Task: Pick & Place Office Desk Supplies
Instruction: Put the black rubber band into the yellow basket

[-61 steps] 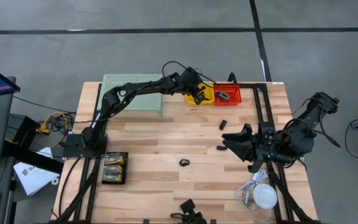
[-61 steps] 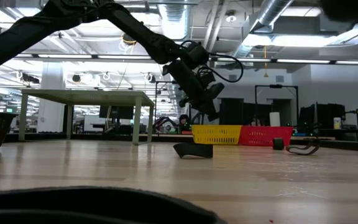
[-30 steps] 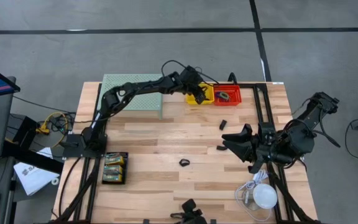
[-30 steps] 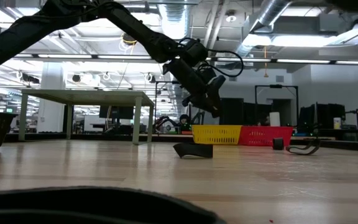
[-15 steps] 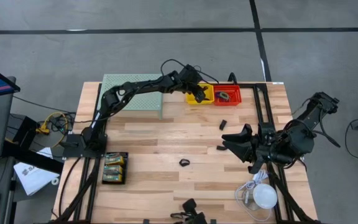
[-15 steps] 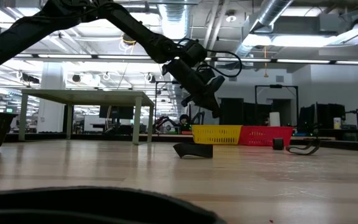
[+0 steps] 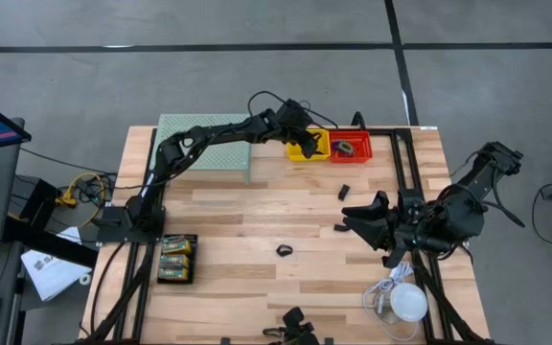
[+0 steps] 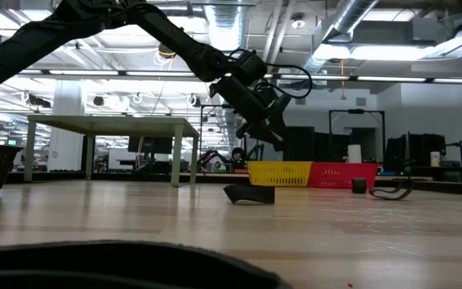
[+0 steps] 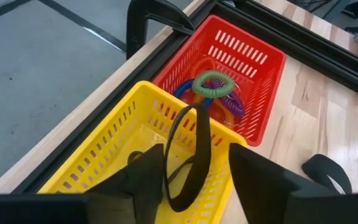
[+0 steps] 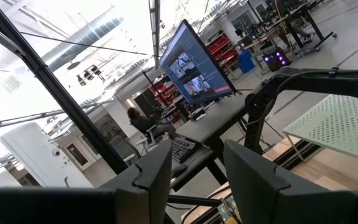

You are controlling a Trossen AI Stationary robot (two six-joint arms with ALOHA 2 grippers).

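Observation:
My left gripper hovers over the yellow basket at the table's far edge, fingers apart. A black loop stands upright between them. Beside the yellow basket, the red basket holds green, purple and blue rings. Three black strap pieces lie loose on the wood. Green card-backed packs stand leaning in a black basket at the near left. My right gripper waits raised at the right, open, with nothing between its fingers. My left gripper has the black loop between its parted fingers. One side of the loop lies right beside one finger's inner face, while the other finger stands clear of it. Whether the loop touches that finger or is loose, I cannot tell. It stands upright above the yellow basket's inside.
The pale-green mesh stand stands at the far left, under my left arm. A white dome with a cord sits at the near right corner. Dark items lie at the near edge. Black frame rails run along the right side.

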